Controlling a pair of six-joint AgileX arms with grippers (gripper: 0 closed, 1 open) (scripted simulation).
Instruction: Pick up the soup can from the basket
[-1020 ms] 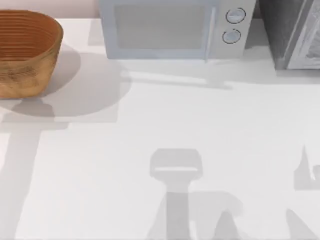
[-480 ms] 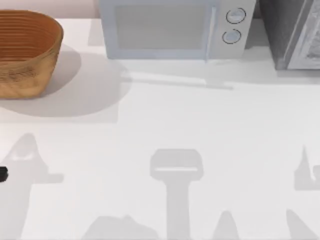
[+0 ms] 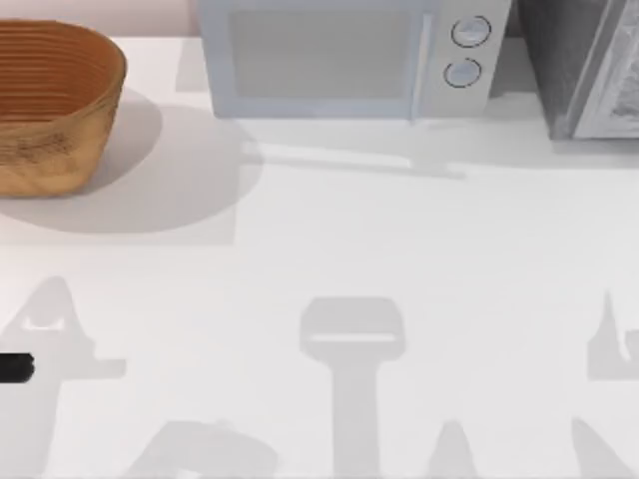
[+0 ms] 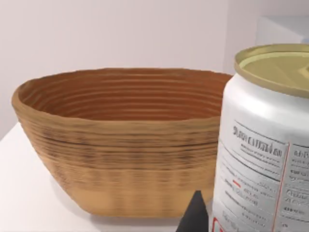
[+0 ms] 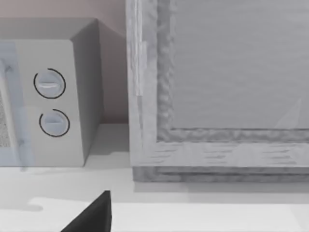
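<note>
One soup can (image 4: 263, 140) sits right beside the left gripper's dark fingertip (image 4: 195, 215).

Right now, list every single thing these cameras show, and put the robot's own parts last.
Round woven wicker basket: one, orange-brown, ribbed sides, at the table's far left.
Small cylindrical soup can: one, white label with red lines and a tan-yellow top, close to the left wrist camera, outside the basket and in front of it.
Boxy microwave: one, pale grey with two round dials, at the table's far edge, centre.
Grey framed appliance: one, at the far right, beside the microwave.
Table: one, white, crossed by grey shadows.
Left gripper: one, black, at the top view's left edge; a dark fingertip shows beside the can.
Right gripper: one, a black fingertip facing the microwave and appliance.
</note>
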